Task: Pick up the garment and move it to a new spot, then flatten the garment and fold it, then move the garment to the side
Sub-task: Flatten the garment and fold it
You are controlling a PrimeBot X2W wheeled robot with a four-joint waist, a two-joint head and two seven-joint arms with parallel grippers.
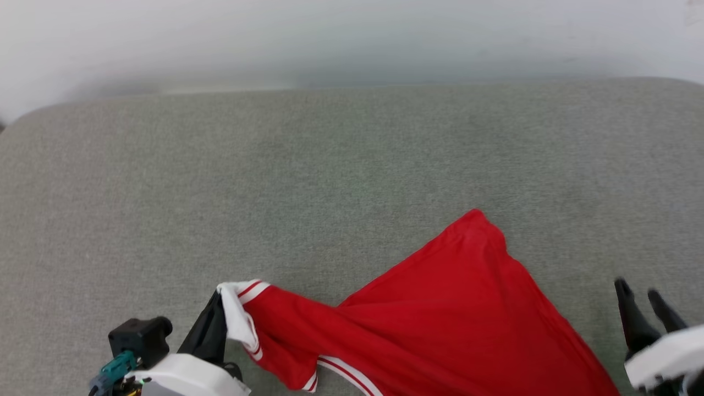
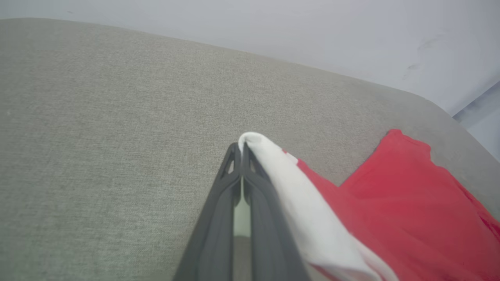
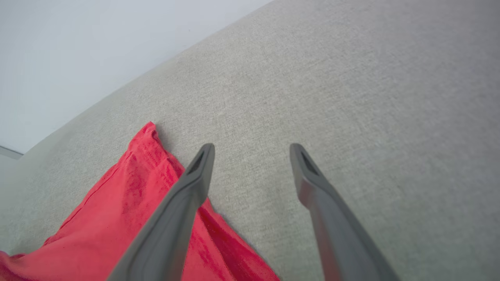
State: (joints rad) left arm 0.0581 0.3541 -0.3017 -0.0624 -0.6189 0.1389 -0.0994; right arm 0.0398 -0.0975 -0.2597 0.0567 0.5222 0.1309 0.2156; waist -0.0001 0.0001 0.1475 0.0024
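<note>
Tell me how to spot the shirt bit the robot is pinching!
Look at the big grey fabric surface, then the red garment on its near right part. Follow it to its left end, where the left gripper is shut on the sleeve cuff: a white flap edged with red stripes, beside mostly red cloth.

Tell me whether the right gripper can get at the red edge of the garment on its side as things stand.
Probably yes. The right gripper stands open beside the garment, with bare grey cushion between them; the left gripper, shut on the white sleeve, is on the far side.
</note>
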